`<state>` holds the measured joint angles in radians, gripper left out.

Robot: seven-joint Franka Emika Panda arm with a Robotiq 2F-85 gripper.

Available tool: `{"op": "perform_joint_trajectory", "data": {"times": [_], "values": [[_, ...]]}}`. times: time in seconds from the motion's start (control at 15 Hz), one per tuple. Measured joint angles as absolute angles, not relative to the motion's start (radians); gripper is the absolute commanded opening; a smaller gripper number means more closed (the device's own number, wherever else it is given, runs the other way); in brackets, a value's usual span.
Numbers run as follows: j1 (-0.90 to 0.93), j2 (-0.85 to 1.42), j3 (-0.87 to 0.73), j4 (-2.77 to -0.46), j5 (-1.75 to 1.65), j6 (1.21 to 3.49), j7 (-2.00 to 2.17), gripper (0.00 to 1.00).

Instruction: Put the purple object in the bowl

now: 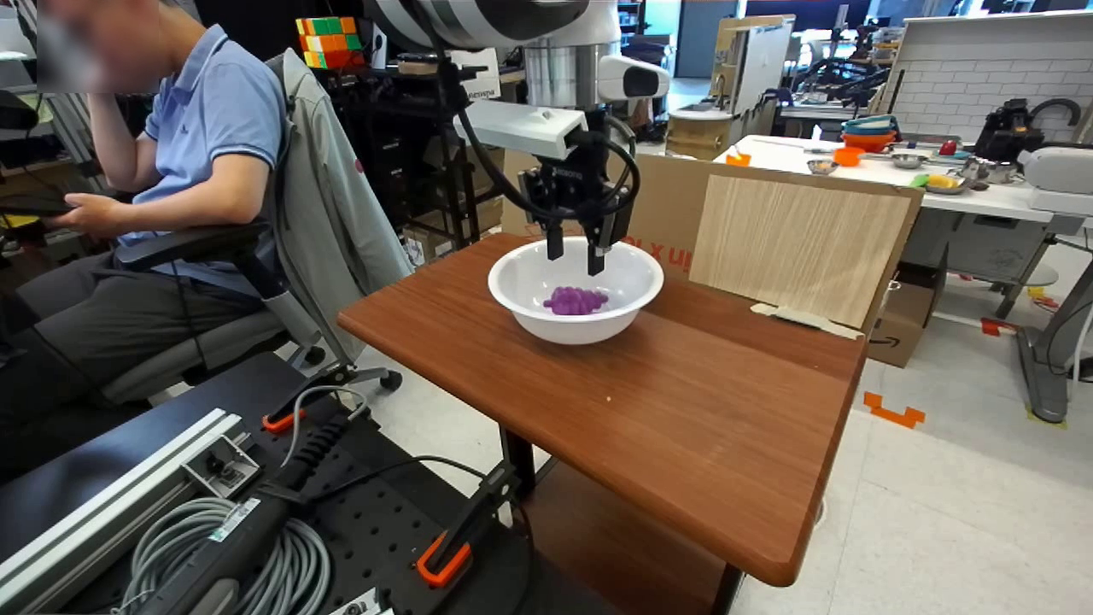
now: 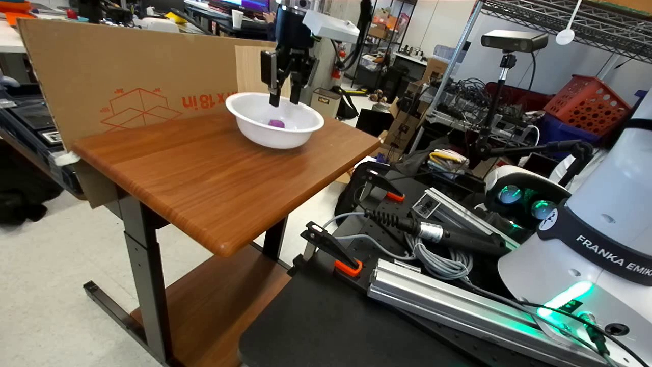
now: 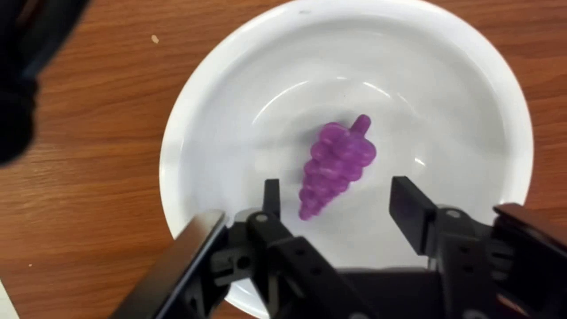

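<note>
The purple object (image 1: 574, 301) is a lumpy toy shaped like a bunch of grapes with a short stem. It lies on the bottom of the white bowl (image 1: 576, 331). Both also show in an exterior view, the purple object (image 2: 276, 123) inside the bowl (image 2: 275, 138). In the wrist view the purple object (image 3: 336, 153) rests near the middle of the bowl (image 3: 208, 102). My gripper (image 1: 575, 264) is open and empty, pointing down over the bowl with its fingertips above the purple object. The open fingers also show in an exterior view (image 2: 284, 104) and the wrist view (image 3: 336, 186).
The bowl stands on a brown wooden table (image 1: 666, 410). A cardboard sheet (image 2: 142, 76) stands along a table edge, with a light wood-grain panel (image 1: 794, 243) on it. A person (image 1: 205, 145) sits near the table. A black bench (image 2: 316, 316) holds cables and clamps.
</note>
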<state>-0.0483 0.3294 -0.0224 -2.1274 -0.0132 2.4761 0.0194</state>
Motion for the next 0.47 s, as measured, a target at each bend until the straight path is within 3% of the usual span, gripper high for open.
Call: {"op": "perform_joint_trajectory", "data": {"times": [0.07,0.47], "values": [[-0.048,0.318,-0.022,-2.129,-0.010,2.476,0.017,1.00],[-0.048,0.214,-0.008,-2.148,0.051,2.471,-0.017,1.00]]}}
